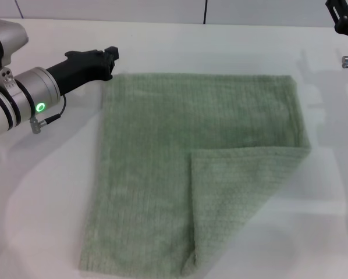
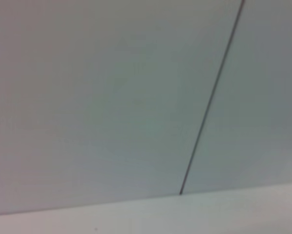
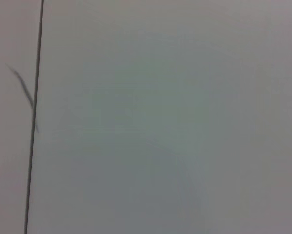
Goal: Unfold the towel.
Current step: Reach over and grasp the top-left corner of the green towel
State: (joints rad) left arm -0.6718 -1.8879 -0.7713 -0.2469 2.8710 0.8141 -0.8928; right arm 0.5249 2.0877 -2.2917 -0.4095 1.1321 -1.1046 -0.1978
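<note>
Sage-green towel (image 1: 185, 168) lies flat mid-frame on white table (image 1: 40, 203), mostly opened out. One corner at lower right is folded over as triangular flap, so job's nearly done, that flap left. Count: one towel, two grippers. Left gripper (image 1: 109, 60) sits upper left, just beside towel's corner, holding nothing; jaw gap, can't tell. Right gripper (image 1: 344, 17) up in top right corner, well apart; can't tell either.

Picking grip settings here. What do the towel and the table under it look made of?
The towel looks like soft terry cloth, sage green and matte, judging by its fuzzy ribbed nap and limp folded corner. The table seems a hard, smooth white laminate or similar, showing faint sheen and soft shadows.
</note>
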